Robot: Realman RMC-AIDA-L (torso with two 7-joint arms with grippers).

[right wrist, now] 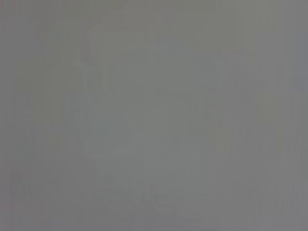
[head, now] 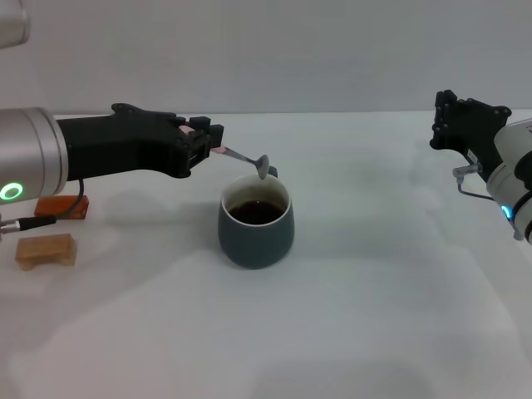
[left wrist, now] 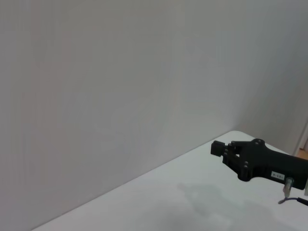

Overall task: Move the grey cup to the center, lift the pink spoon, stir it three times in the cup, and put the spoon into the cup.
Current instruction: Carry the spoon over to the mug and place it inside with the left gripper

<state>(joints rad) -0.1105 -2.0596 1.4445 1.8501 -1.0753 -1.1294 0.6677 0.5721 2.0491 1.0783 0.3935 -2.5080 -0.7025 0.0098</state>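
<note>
A white table (head: 374, 316) meets a plain grey wall (head: 291, 50). At frame centre, the left gripper (head: 212, 140) pinches the pink spoon (head: 245, 158) above the grey cup (head: 256, 224).

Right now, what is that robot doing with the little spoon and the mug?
The robot's left hand is holding the pink spoon by its handle, up in the air. The spoon's metal bowl tilts down, just above the far rim of the grey cup, not in the dark drink. The cup sits near the middle of the white table. The right hand waits off to the right side, holding nothing. Two wooden blocks lie on the left.
</note>
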